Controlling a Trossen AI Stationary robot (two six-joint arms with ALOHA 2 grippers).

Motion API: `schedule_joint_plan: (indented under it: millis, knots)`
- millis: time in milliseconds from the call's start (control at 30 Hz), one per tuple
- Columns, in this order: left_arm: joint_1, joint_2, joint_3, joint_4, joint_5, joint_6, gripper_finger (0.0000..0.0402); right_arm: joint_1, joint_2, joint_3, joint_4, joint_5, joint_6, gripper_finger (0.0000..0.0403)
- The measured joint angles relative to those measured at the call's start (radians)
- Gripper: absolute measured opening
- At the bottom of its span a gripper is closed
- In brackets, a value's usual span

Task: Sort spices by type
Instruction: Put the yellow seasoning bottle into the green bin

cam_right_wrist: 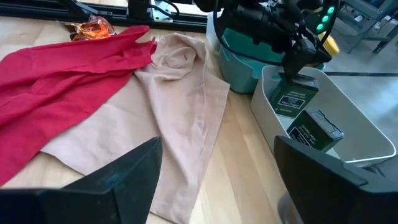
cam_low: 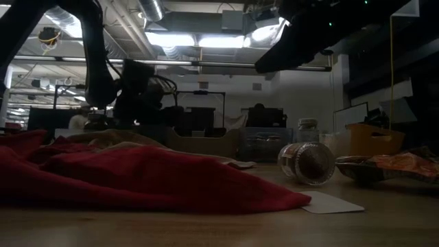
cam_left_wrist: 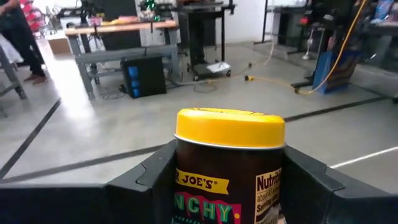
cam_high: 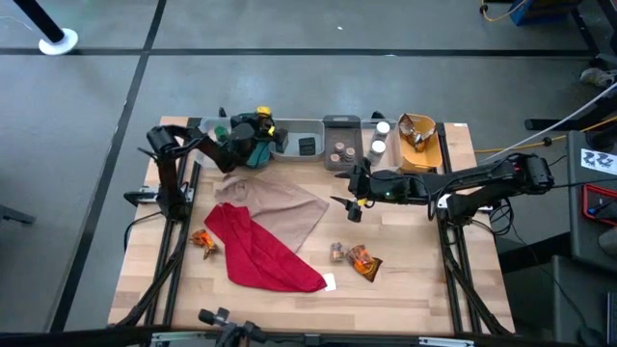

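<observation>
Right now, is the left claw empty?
No. In the left wrist view the left claw has its fingers on either side of the yellow-capped bottle, holding it.

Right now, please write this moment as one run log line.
left gripper: shut on yellow-capped bottle, above teal bin | right gripper: open, empty, over table

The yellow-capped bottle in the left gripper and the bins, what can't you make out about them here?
- Yellow-capped bottle: left wrist view, label cut off by the picture's lower edge and the fingers; the full name is unreadable.
- Teal bin: right wrist view, inside hidden by the left arm.
- Small brown jars in the grey bin: high view, too small to identify.
- Low view: bins too dark, partly behind the red cloth.
</observation>
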Motion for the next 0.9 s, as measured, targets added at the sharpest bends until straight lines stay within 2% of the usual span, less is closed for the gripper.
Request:
schedule_joint_plan:
  millis: [233,533,900]
  knots:
    - [0.002,-0.002,0.003,-0.078,0.0,-0.077,0.0207,0.0,0.0,0.0,0.0,0.0,0.0,0.0308]
    - [0.003,-0.002,0.002,-0.086,0.07,-0.109,0.0207,0.0,0.0,0.0,0.001,0.0,0.0,0.0308]
    - [0.002,-0.002,0.001,-0.085,0.063,-0.137,0.0208,0.0,-0.001,0.0,-0.004,0.0,0.0,0.0308]
